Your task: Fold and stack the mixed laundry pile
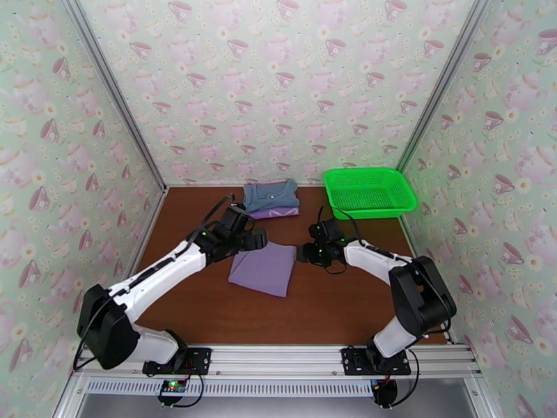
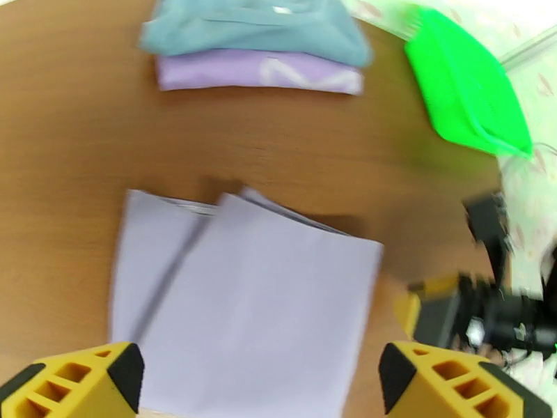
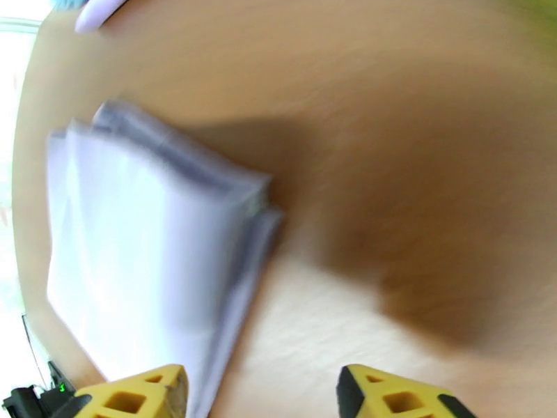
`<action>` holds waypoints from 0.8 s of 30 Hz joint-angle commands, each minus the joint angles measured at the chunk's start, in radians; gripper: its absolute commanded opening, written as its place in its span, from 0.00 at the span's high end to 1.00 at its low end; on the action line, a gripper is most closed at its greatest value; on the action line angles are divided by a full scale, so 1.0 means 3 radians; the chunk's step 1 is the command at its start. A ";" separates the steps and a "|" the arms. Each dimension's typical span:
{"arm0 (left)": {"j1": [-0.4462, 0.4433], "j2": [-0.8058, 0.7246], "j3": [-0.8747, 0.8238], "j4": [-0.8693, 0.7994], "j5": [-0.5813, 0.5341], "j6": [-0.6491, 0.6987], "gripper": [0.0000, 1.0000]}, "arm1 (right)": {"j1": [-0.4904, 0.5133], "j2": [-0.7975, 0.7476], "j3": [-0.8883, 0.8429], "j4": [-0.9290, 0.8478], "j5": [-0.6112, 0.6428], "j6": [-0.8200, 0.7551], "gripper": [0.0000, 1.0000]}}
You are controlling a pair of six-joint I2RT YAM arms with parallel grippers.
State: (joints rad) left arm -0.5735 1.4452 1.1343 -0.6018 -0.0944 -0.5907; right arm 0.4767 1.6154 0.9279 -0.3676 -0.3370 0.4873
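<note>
Left fingers (image 2: 118, 374) are spread wide with nothing between them, sitting over the left side of the pale lavender-grey garment (image 1: 264, 268). The right fingers (image 3: 160, 391) are apart too, also empty, just off its right edge. So that piece is lying on its own, folded into a fairly tidy rectangle in the middle of the desk (image 1: 202, 308), with a few layered edges peeking out on the far side. The other two are already paired up at the far end: the dusty blue-grey garment (image 1: 271, 195) folded on top of the bright purple shirt (image 1: 275, 213), whose white mark pokes out along the near edge. The green basket (image 1: 369, 191) sits just right of them. Makes sense to me, since parking the stack back there leaves the middle as a folding spot. My guess is that an arm on each side means they'll lift the lavender one by both edges and carry it flat onto the stack, so the fold holds. The wrist views are blurry, so I can't tell if either is touching cloth.
</note>
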 commanded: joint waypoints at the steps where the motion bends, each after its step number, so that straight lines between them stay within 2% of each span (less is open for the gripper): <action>1: 0.0098 0.0237 -0.0281 -0.0113 0.0151 0.0104 0.01 | 0.0173 0.0004 -0.0052 0.0142 -0.0030 0.0224 0.37; 9: 0.0191 0.0784 -0.0327 0.0107 0.0168 0.0278 0.00 | 0.0504 0.0356 0.0046 0.0228 0.0231 0.0531 0.35; 15: 0.0216 0.1205 -0.0343 0.0447 0.0483 0.0376 0.02 | 0.0672 0.0677 0.0065 0.0496 0.0235 0.0755 0.36; 20: 0.0194 0.1441 -0.0384 0.0764 0.0906 0.0399 0.13 | 0.0743 0.0863 0.0170 0.0621 0.0203 0.0845 0.41; 24: 0.0151 0.1515 -0.0429 0.0907 0.1044 0.0380 0.27 | 0.0745 0.0894 0.0212 0.0613 0.0236 0.0843 0.47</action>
State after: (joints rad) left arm -0.4969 1.7840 1.0386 -0.5617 -0.0200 -0.4889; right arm 0.6724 1.8050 0.9966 -0.2405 -0.2646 0.7216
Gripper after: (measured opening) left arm 0.764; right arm 0.540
